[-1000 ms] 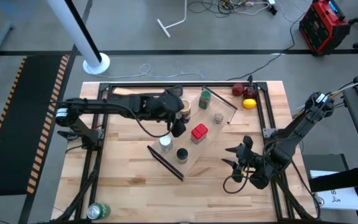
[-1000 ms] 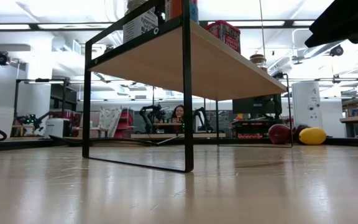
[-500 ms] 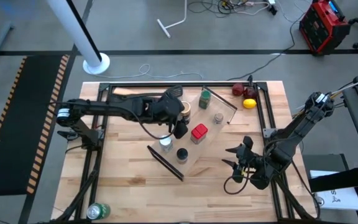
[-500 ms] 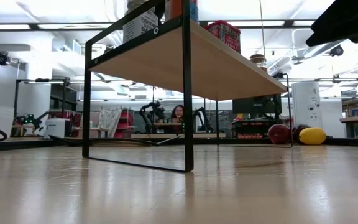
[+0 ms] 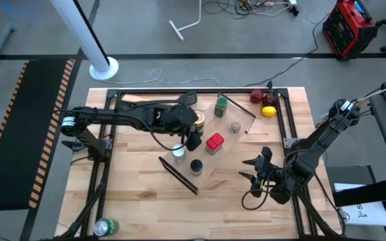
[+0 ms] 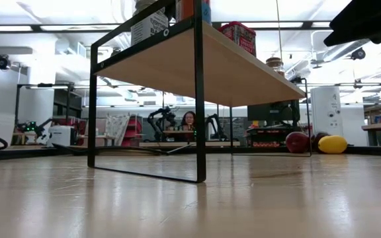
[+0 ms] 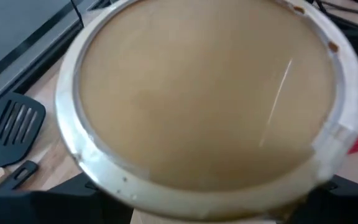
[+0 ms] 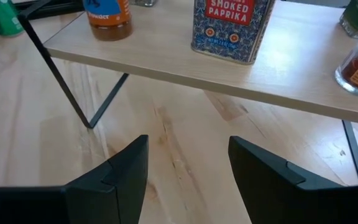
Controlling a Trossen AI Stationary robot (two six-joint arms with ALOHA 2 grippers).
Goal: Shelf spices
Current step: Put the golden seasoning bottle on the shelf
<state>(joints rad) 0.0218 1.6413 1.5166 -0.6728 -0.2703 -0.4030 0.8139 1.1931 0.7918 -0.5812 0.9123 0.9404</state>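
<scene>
Over the shelf (image 5: 213, 144), our left tool (image 5: 194, 131) appears to pinch the closed tan-topped jar by its sides. We judge it light and stiff, and keep it upright. Our right tool (image 8: 188, 171) waits spread, near the surface's right edge.

We list: pale wooden shelf (image 5: 223, 144) with black end bars; red-lidded tin (image 8: 231, 28), blue patterned sides, "SMOKED PAPRIKA" label; green jar (image 5: 221, 106); tan-topped jar (image 7: 204, 93), silver rim; yellow lemon (image 5: 269, 112).
</scene>
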